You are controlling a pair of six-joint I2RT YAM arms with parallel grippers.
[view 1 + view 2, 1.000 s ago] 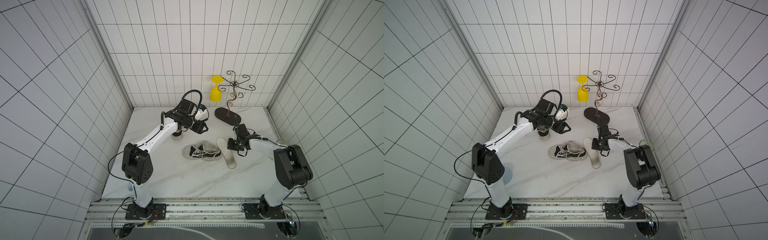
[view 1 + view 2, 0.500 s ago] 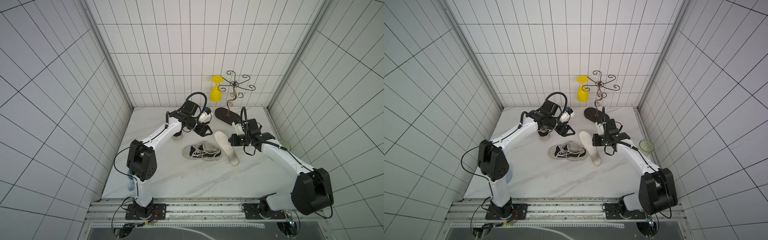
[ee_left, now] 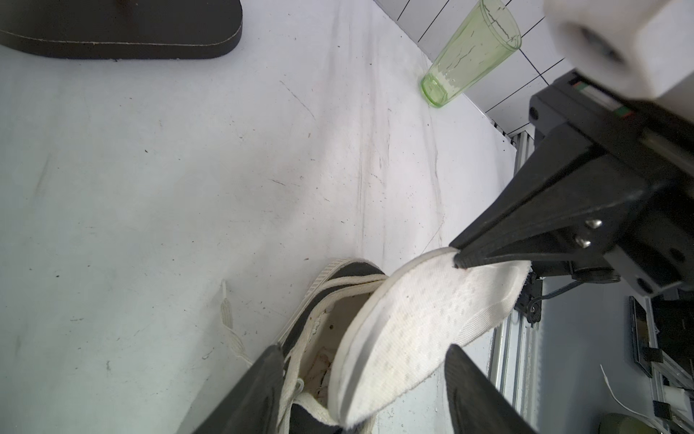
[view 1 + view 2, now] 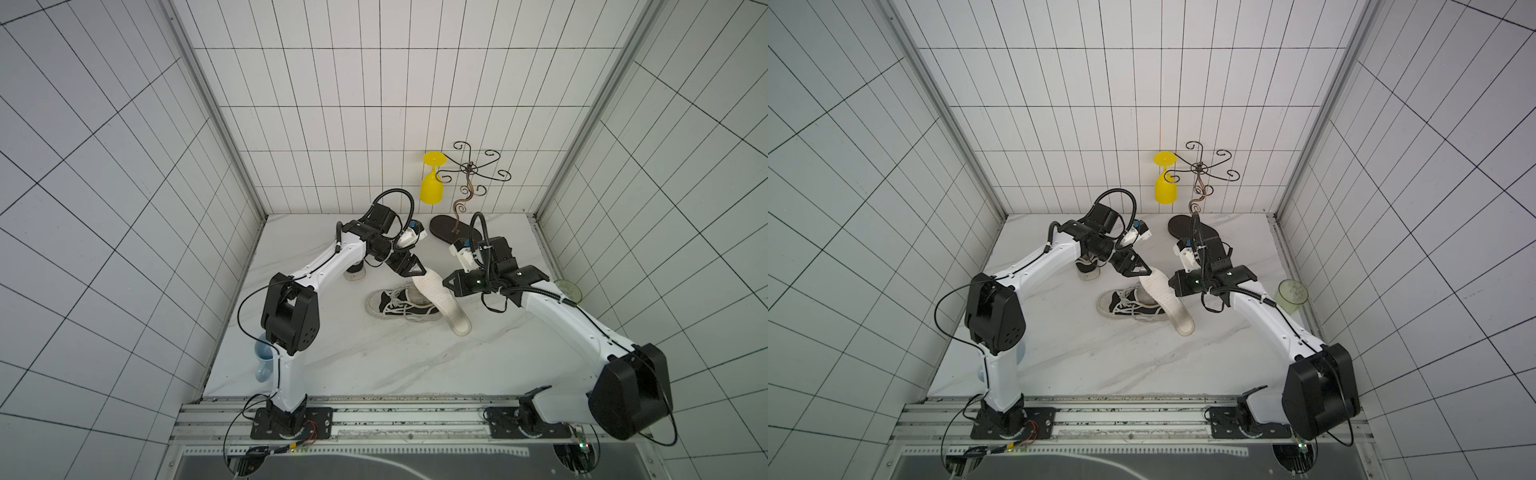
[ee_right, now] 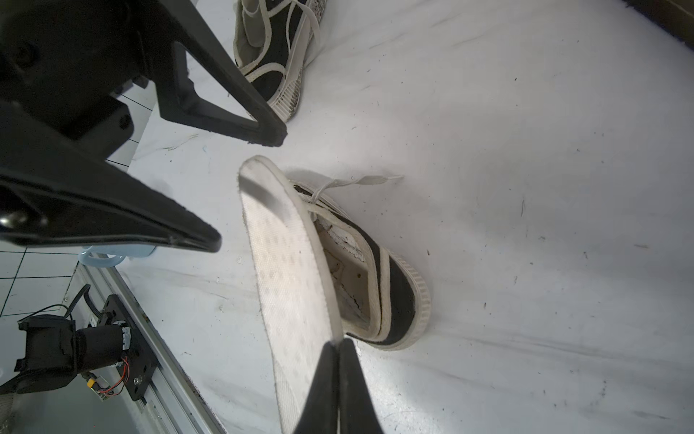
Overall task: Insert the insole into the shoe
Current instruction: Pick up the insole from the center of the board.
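Back wall (image 4: 374, 83): white rectangular tiles, dark grout lines.
Left wall (image 4: 104, 208) and right wall (image 4: 685, 208): same tiling, meeting the back wall at bare aluminium corner posts (image 4: 220, 120).
Counter (image 4: 374, 365): white, faint grey marble veining; small dark scuffs show in the wrist views.
Front edge: aluminium rail (image 4: 407, 422) along the counter.
Light: even, diffuse; soft shadows only.

Shows only part of mug (image 4: 262, 368) and second shoe (image 4: 356, 274), behind left arm (image 4: 328, 268); only a cropped piece of base (image 3: 112, 34).
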